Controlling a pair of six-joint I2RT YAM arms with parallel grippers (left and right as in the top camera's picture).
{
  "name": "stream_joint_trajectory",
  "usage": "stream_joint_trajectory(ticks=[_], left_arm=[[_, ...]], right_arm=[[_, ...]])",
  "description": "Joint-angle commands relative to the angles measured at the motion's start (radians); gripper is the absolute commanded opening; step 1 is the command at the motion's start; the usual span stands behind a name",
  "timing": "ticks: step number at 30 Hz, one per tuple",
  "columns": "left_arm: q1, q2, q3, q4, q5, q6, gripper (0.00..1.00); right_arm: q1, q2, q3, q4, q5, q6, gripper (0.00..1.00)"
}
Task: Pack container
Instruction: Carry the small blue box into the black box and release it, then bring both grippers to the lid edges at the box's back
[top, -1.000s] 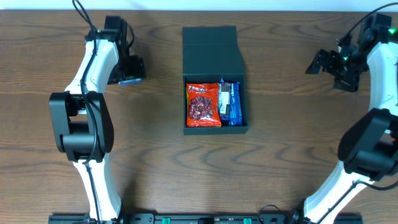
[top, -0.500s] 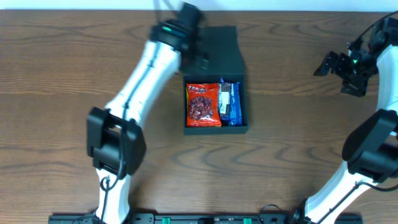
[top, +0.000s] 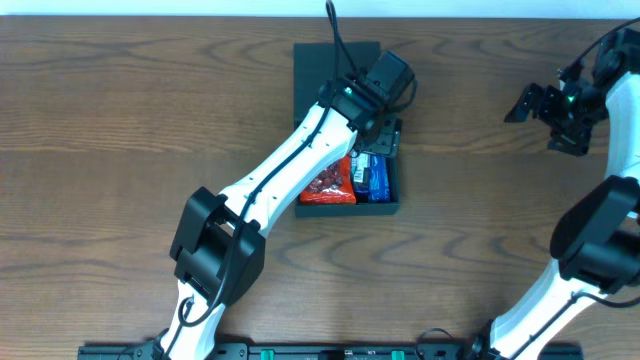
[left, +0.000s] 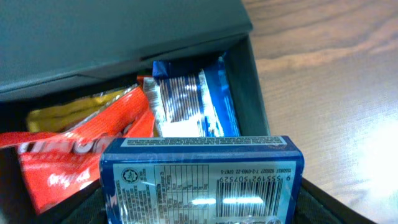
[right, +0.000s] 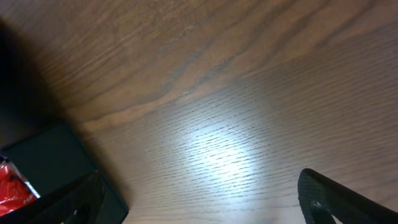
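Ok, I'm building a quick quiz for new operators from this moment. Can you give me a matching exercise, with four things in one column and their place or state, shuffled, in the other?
Things:
1. blue carton
2. red packet
3. right hand
4. lid

Places or states:
A. open, over the bare table
B. flapped open, at the far end of the container
C. gripped by the left hand, above the container
D. lying inside the container

Pairs: 1-C, 2-D, 3-A, 4-B.
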Motion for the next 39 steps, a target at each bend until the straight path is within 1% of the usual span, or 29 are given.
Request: stream_joint_trajectory(ticks=[1,9,10,11,12,13,17,21,26,30,32,35,36,37,38,39], left_arm=[[0.002,-0.008,-0.043,0.037,0.022,-0.055,0.27],[0.002,0.013,-0.051,0.058,0.030,-0.066,0.28],[0.002,0.013,-0.051,0.058,0.030,-0.066,0.36],[0.002,0.013,-0.051,0.058,0.030,-0.066,0.49],[0.002,0.013,-0.051,0.058,0.030,-0.066,0.66],[0.002,0.013,-0.051,0.056,0.030,-0.065,0.72],[0.005,0.013,-0.051,0.052,0.030,-0.065,0.78],[0.005,0.012,-0.051,0.054,0.030,-0.062,0.96],[0.006,0.012,-0.050,0.057,0.030,-0.058,0.96],[0.011,0.011,0.008,0.037,0.026,0.008,0.95],[0.022,0.011,0.075,0.000,-0.010,0.018,0.95],[0.052,0.011,0.196,-0.080,-0.128,0.021,0.95],[0.072,0.011,0.230,-0.100,-0.158,0.021,0.95],[0.097,0.011,0.252,-0.106,-0.163,0.021,0.95],[0.144,0.011,0.272,-0.107,-0.155,0.021,0.99],[0.181,0.011,0.274,-0.102,-0.143,0.019,0.79]], right_arm=[[-0.003,0.003,0.017,-0.001,-0.008,-0.018,0.99],[-0.003,0.003,0.017,-0.004,-0.029,-0.018,0.99],[-0.003,0.003,0.017,-0.005,-0.029,-0.018,0.99],[-0.003,0.003,0.017,-0.006,-0.030,-0.018,0.99],[-0.003,0.003,0.017,-0.008,-0.029,-0.018,0.99],[-0.003,0.003,0.017,-0.009,-0.029,-0.018,0.99],[-0.003,0.003,0.017,-0.012,-0.030,-0.018,0.99],[-0.003,0.003,0.017,-0.011,-0.029,-0.018,0.99],[-0.003,0.003,0.017,-0.011,-0.029,-0.018,0.99],[-0.003,0.003,0.017,-0.006,-0.029,-0.018,0.99],[-0.002,0.003,0.017,-0.001,-0.030,-0.018,0.99],[0.011,0.003,0.017,0.007,-0.049,-0.024,0.99],[0.016,0.003,0.017,0.010,-0.074,-0.037,0.97],[0.024,0.003,0.017,0.013,-0.116,-0.059,0.87],[0.035,0.003,0.017,0.021,-0.175,-0.090,0.66],[0.045,0.003,0.017,0.031,-0.216,-0.109,0.45]])
